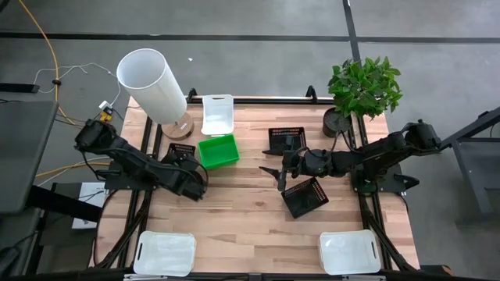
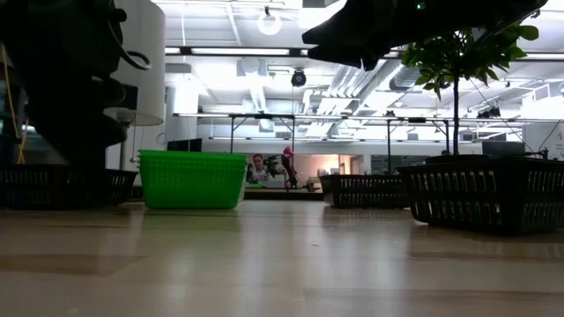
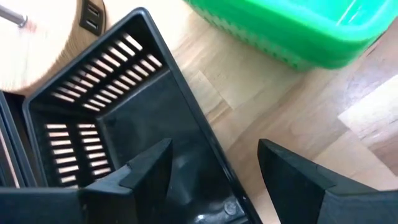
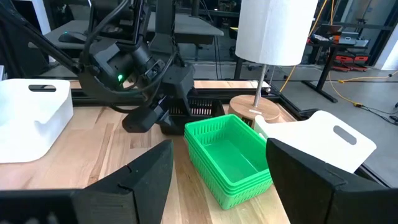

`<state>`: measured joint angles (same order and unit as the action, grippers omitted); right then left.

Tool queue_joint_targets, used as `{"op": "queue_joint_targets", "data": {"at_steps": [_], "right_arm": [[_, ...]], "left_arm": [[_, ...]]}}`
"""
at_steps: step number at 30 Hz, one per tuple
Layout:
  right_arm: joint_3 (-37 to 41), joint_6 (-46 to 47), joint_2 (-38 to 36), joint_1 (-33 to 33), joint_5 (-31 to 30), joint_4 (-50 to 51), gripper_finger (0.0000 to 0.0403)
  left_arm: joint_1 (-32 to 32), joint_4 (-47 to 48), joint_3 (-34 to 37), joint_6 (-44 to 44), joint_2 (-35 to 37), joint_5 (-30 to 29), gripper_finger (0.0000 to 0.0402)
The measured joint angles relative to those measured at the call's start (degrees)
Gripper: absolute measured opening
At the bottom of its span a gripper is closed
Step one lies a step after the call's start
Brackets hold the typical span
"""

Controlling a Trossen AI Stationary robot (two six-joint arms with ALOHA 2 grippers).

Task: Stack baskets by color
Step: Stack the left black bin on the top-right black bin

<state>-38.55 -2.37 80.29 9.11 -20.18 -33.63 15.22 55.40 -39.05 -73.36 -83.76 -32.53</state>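
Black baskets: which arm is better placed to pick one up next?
Probably the left. The left gripper has its open jaws straddling the rim of a black basket beside the green basket. The right gripper hangs open between two other black baskets, over neither.

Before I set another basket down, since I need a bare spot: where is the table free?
Free: the front middle, between the two front white baskets. Crowded: the back, around the green basket, third white basket and black baskets.
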Motion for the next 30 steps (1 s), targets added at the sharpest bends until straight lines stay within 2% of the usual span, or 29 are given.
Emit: {"op": "queue_joint_targets", "data": {"at_steps": [5,11,17,24,30], "right_arm": [[-0.01,0.0,0.0,0.02,0.01,0.0,0.0245],[0.01,-0.02,0.0,0.0,0.02,0.0,0.0245],[0.01,-0.02,0.0,0.02,0.0,-0.02,0.0245],[0.0,-0.07,0.0,0.0,0.01,0.0,0.0245],[0.01,-0.07,0.0,0.01,0.0,0.0,0.0245]], "left_arm": [[0.0,0.0,0.0,0.02,-1.09,0.41,0.0212],[0.0,0.06,0.0,0.04,-1.12,-0.03,0.0174],[0.19,1.47,0.0,3.03,-0.99,2.55,0.0106],[2.89,8.1,-0.03,0.46,2.95,4.45,0.0009],[6.32,16.44,-2.51,-4.27,8.0,4.74,0.0006]]}}
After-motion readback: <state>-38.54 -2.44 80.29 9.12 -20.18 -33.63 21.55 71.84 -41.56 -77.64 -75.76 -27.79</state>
